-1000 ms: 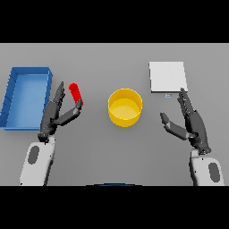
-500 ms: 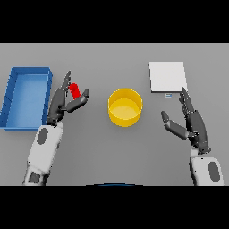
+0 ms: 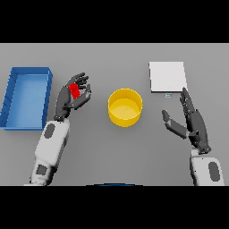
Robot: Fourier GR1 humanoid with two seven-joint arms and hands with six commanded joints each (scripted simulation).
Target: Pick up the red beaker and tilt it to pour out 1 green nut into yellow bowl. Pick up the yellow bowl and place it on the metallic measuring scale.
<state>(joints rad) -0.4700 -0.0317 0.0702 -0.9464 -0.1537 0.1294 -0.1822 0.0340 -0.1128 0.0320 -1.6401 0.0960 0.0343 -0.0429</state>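
One beaker (image 3: 74, 91), left hand (image 3: 71, 96) still closing round it, not yet lifted | bowl (image 3: 125, 107) beside it, to receive | right hand (image 3: 193, 123) released, idle near scale (image 3: 167, 77)

The robot's left hand (image 3: 70, 99) was dark grey, with slim segmented fingers and a thumb. Behind it ran a white forearm shell bearing a grey oval inset, with another grey patch lower down. The right hand (image 3: 193, 126) was built alike, dark grey, on a white forearm with its own grey oval inset.
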